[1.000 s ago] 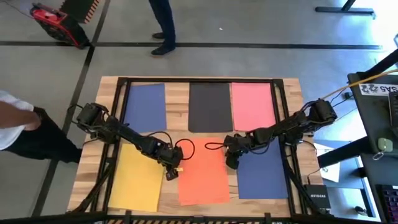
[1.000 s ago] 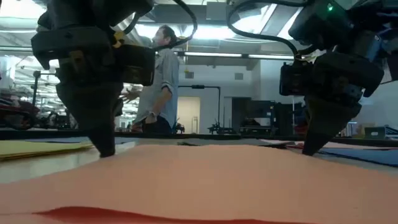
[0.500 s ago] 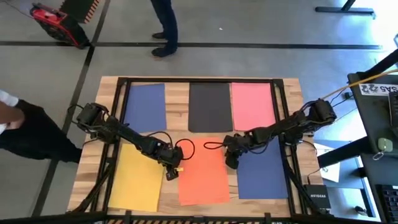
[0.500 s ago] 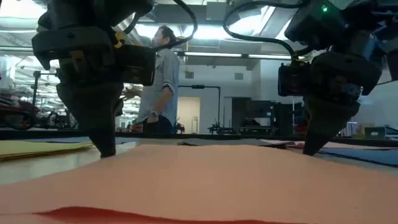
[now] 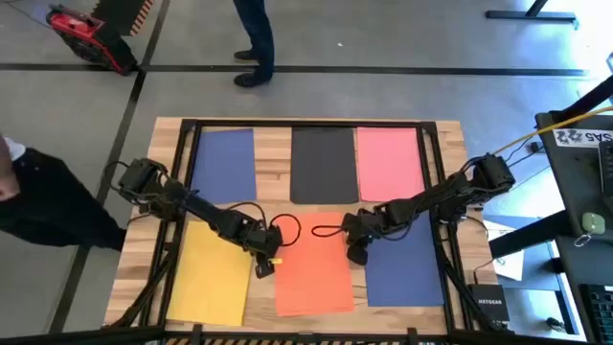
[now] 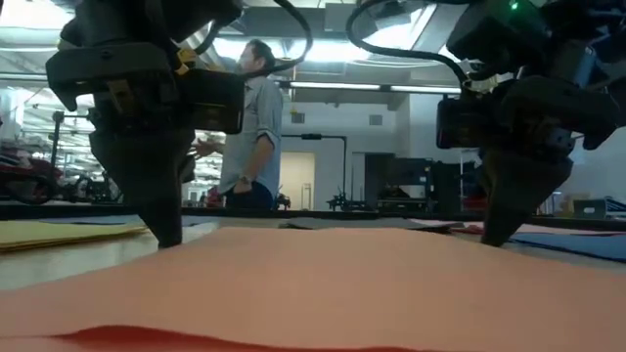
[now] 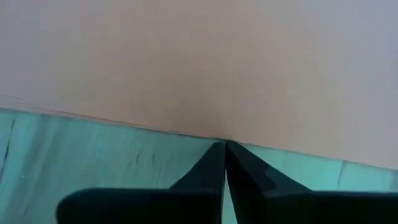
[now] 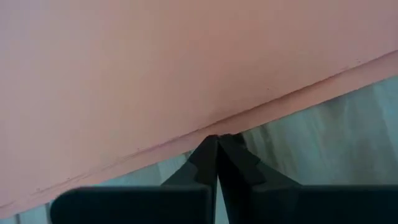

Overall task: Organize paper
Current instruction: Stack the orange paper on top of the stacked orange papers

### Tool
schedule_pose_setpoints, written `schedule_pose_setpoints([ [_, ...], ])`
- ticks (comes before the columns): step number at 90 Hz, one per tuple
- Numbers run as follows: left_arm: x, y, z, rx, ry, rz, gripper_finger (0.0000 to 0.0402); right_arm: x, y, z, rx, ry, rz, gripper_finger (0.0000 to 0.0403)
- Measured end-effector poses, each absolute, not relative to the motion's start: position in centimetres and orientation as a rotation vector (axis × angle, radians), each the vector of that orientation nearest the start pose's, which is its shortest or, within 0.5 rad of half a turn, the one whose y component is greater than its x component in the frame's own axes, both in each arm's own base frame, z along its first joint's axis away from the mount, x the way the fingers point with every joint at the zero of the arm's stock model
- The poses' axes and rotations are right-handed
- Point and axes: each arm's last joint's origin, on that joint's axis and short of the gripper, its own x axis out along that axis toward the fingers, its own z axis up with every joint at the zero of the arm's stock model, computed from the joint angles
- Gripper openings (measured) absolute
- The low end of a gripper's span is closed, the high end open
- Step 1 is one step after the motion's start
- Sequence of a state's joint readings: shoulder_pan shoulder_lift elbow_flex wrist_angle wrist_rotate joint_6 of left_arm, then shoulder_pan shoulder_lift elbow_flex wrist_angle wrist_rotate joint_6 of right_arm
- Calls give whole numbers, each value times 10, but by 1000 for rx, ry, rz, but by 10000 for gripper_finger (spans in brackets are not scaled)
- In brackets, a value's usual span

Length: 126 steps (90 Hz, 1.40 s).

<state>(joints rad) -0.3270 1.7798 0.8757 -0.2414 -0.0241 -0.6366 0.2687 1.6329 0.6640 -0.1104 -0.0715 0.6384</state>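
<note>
Six plain sheets on show, no patterns on any. Far row: a blue sheet (image 5: 223, 165), a black sheet (image 5: 324, 164), a pink sheet (image 5: 389, 162). Near row: a yellow sheet (image 5: 211, 273), an orange sheet (image 5: 313, 273), a second blue sheet (image 5: 403, 268). Beneath them the table (image 5: 272, 158) is pale wood grain with a black frame. Both arms are dark throughout.

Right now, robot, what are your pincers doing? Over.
Left pincer shut at orange sheet's left edge. Right pincer shut at its right edge. Sheet flat on table. Nothing in the way.
</note>
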Motion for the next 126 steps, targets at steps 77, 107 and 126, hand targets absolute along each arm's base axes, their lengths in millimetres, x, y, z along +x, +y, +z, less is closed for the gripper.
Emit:
schedule_pose_setpoints([
  [77, 299, -104, 121, -346, 1181, 90, 0, 253, 73, 123, 503, 1174, -8, 0],
  [107, 306, -112, 138, -303, 1231, 63, 0, 245, 72, 131, 505, 1211, 0, 0],
  [126, 313, -94, 168, -277, 1112, 79, 0, 249, 64, 132, 499, 1173, -29, 0],
])
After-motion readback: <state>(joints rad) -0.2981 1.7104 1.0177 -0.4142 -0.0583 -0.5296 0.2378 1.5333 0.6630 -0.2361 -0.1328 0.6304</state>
